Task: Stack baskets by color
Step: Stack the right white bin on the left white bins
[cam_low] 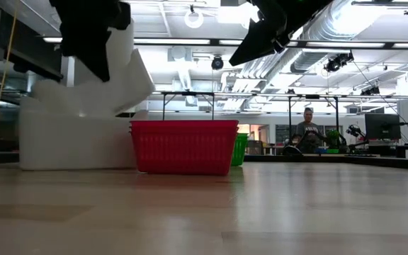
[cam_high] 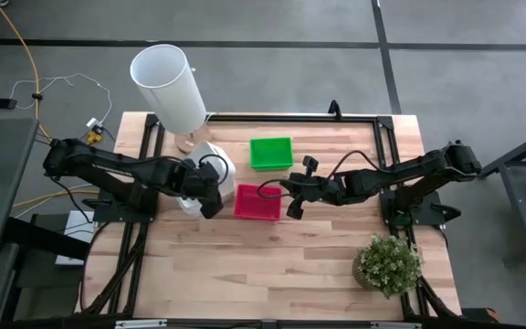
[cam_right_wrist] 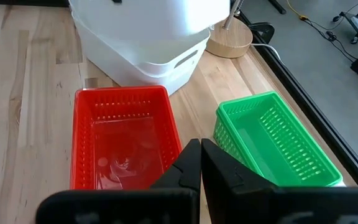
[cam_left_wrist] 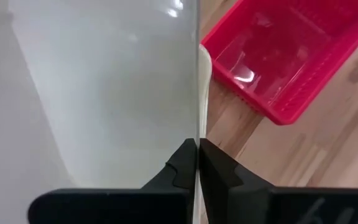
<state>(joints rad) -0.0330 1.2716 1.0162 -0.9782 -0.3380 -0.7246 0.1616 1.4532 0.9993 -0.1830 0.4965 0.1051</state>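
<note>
High view, left to right: tall white cylinder (cam_high: 169,84) tilted at upper left, above the table (cam_high: 245,274) edge. Left gripper (cam_high: 210,194) left of centre, over the white baskets (cam_high: 215,166), fingers pinched together on the thin rim of the upper white basket, as seen in the left wrist view, where the wall (cam_left_wrist: 104,87) fills the left half and the pads (cam_left_wrist: 188,165) meet on its edge. In the low view the white baskets (cam_low: 76,134) at left, the top one tilted, lifted on one side above the lower one. Red baskets (cam_high: 257,202) at centre, just right of the white ones, seemingly touching them; how many nested there cannot be told. Green baskets (cam_high: 270,153) above and a little right of the red, apart from them, near the table's far rail. Right gripper (cam_high: 292,203) just right of the red baskets, above the rim, jaws pressed together with nothing between them; in the right wrist view its fingertips (cam_right_wrist: 191,158) over the gap between red (cam_right_wrist: 122,137) and green (cam_right_wrist: 272,140). Potted plant (cam_high: 388,265) at lower right. Person (cam_low: 307,131) seated far off at right in the low view.
</note>
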